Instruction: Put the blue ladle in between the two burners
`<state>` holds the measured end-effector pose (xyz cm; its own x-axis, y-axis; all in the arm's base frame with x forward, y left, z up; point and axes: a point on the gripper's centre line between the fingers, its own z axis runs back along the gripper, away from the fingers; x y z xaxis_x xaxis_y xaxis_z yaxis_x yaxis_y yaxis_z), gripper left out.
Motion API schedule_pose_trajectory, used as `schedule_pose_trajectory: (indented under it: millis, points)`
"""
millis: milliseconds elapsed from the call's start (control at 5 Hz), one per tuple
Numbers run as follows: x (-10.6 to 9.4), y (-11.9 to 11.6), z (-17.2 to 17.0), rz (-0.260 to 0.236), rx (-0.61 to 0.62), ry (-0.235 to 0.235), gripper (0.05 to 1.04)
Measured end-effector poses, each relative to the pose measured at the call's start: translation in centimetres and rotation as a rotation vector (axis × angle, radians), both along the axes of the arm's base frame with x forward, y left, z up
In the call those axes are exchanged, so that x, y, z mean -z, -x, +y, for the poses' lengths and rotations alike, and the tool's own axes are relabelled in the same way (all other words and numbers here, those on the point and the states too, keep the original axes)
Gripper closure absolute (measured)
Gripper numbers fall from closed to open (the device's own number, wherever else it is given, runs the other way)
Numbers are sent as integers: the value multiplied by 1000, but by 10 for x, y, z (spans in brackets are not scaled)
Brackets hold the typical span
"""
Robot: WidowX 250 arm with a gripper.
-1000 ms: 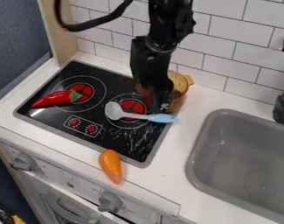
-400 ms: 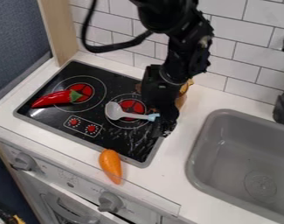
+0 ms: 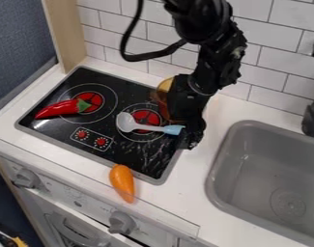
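Near edge: two grey knobs (image 3: 121,223) on the front panel. Above them, an orange carrot (image 3: 122,182) on the white counter (image 3: 75,157), wide end at the rim of the black cooktop (image 3: 136,166), narrow end pointing toward the camera.

Cooktop: a panel of two red dials (image 3: 91,138) at the near side. Beyond it, the ladle (image 3: 149,127), white with a light blue handle end, lies over the near part of the right-hand red burner (image 3: 146,116). Long axis: roughly left to right, handle end slightly nearer the camera. Bowl points left, overlapping the burner's left side; handle points right, toward the cooktop's right edge.

Gripper (image 3: 193,140): hangs at that edge, just beside the handle end. Contact cannot be told; it is open, not gripping.

Right: grey sink (image 3: 217,164). Left, slightly farther: red pepper (image 3: 56,109), green stem over the left burner (image 3: 93,99). Farther back: amber pot (image 3: 164,88), partly hidden by the arm; white tiled wall (image 3: 259,48) behind.
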<state>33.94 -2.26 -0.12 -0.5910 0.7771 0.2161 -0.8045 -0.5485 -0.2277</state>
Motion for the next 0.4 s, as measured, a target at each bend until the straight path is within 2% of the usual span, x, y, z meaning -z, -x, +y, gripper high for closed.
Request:
schedule_pose_trajectory:
  millis: [400]
  points:
    - [12,-16,7,38,-12,-21,83]
